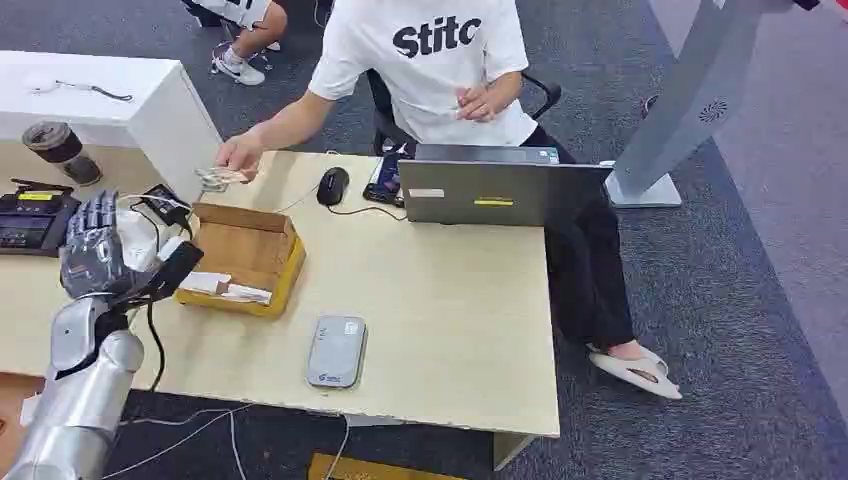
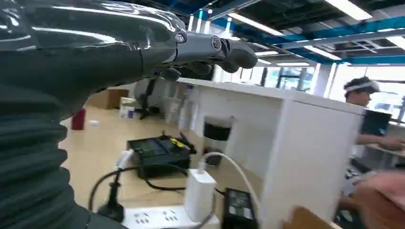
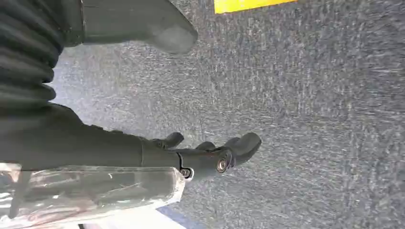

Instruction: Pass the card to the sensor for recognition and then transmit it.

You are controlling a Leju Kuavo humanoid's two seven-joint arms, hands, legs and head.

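A person in a white T-shirt sits across the table and holds a small pale card (image 1: 216,180) out in one hand (image 1: 240,155), above the table's far left part. My left hand (image 1: 95,250) is raised over the table's left side, fingers spread, holding nothing, a short way short of the card. In the left wrist view its fingers (image 2: 217,47) stretch out empty. The grey flat sensor (image 1: 337,352) lies near the table's front edge. My right hand (image 3: 210,155) hangs over grey carpet, fingers loosely apart and empty.
An open cardboard box (image 1: 245,255) with cards inside stands right of my left hand. A laptop (image 1: 500,188), mouse (image 1: 332,185) and phone (image 1: 383,180) lie farther back. A black device (image 1: 35,220), cables, a power strip (image 2: 157,217) and a cup (image 1: 55,145) crowd the left.
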